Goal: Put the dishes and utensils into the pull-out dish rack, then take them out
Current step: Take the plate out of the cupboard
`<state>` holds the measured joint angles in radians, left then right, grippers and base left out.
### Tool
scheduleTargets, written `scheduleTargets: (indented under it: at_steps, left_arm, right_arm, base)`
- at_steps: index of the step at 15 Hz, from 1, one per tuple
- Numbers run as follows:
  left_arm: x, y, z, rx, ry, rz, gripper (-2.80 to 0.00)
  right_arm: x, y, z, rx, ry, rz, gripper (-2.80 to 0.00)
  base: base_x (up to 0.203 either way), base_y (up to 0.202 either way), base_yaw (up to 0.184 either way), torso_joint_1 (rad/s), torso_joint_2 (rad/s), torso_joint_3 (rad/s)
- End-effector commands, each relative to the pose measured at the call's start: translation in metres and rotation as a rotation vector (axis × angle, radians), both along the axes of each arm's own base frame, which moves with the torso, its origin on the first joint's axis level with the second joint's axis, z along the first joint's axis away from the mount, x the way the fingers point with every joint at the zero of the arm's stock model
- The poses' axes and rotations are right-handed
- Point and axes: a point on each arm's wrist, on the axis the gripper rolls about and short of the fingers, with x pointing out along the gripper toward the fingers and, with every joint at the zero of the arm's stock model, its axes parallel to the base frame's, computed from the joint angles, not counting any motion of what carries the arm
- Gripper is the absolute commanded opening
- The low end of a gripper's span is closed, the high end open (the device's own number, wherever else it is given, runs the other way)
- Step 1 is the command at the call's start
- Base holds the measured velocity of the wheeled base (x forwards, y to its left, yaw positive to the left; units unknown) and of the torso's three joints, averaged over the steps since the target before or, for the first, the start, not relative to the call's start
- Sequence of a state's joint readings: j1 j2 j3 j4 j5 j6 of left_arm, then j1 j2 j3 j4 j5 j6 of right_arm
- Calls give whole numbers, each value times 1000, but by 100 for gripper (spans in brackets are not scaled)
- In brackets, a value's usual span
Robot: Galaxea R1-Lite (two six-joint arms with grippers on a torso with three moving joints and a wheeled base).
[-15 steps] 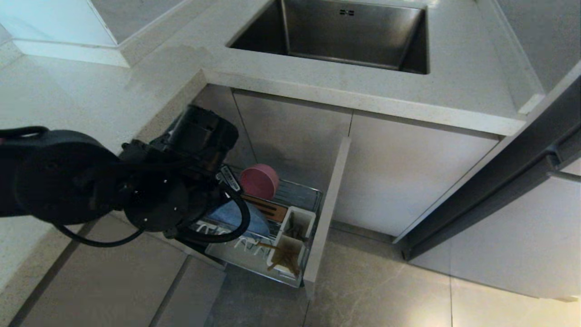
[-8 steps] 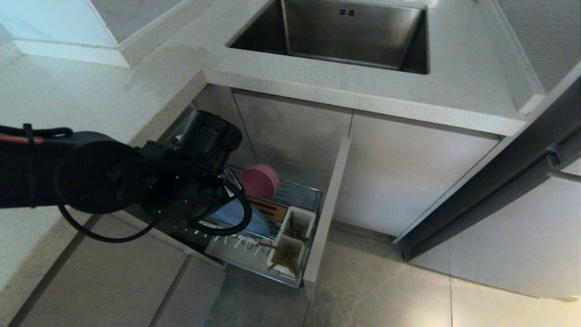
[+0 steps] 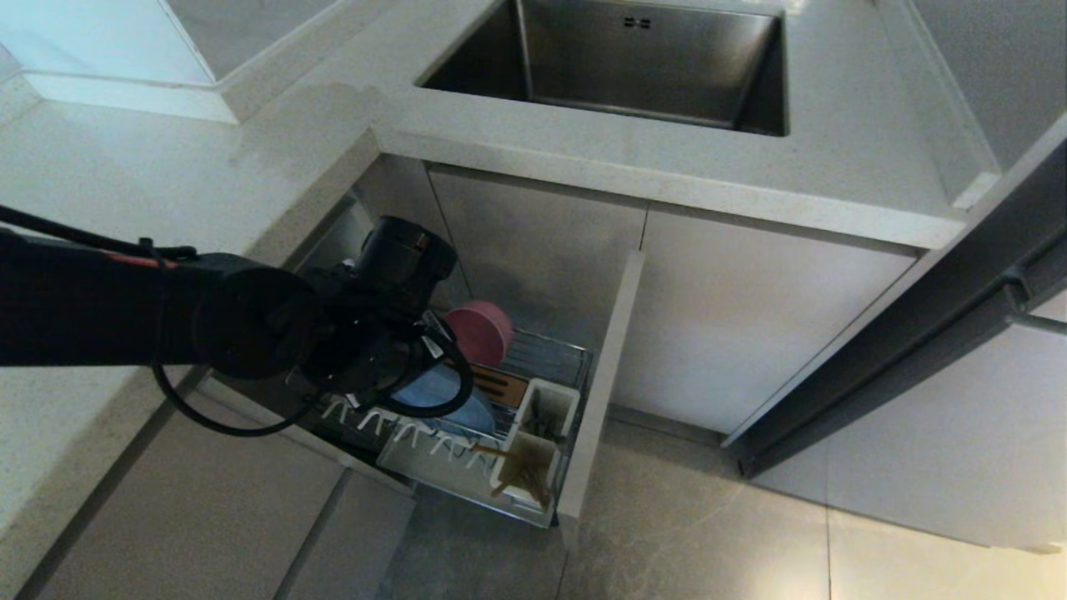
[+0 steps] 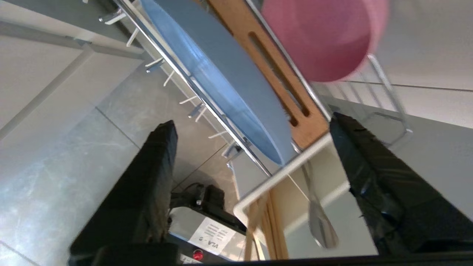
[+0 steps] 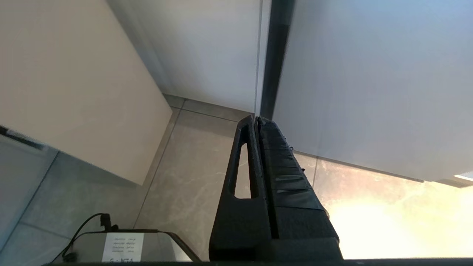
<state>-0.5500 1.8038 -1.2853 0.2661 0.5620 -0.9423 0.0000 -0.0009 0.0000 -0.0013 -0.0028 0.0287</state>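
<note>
The rack [image 3: 546, 371] stands pulled out below my left gripper [image 4: 251, 140], its wire basket already loaded. My fingers [image 4: 155, 177] are spread wide and hold nothing. The blue plate [image 4: 225, 81] stands on edge just ahead of them, leaning by the wooden strip [image 4: 281, 88], and the pink bowl [image 4: 325, 37] sits beyond it. The chopsticks [image 4: 258, 229] and spoon [image 4: 321, 225] stand in the white cups [image 4: 292, 173] at the rack's far right end. I judge loading done, so unloading begins: I should straddle the plate's rim squarely (clear of the wires) before closing. My right gripper [image 5: 257, 147] hangs parked, pressed closed.
</note>
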Motion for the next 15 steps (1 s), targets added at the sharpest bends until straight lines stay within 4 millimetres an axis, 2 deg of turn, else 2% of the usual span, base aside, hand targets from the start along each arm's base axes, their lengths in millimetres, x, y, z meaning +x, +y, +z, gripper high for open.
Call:
scheduleTargets:
  at_steps: [1, 7, 15]
  left_arm:
    - [12, -2, -11, -4, 19, 7, 0]
    - [29, -5, -30, 2, 61, 10, 0]
    - [44, 3, -40, -8, 67, 38, 0]
  right_arm:
    - [0, 0, 0, 0, -1, 0, -280]
    - [0, 0, 0, 0, -1, 0, -280]
    - [0, 0, 0, 0, -1, 0, -280]
  base:
    - [0, 0, 0, 0, 0, 0]
    - [0, 0, 0, 0, 0, 0]
    - [0, 0, 0, 0, 0, 0]
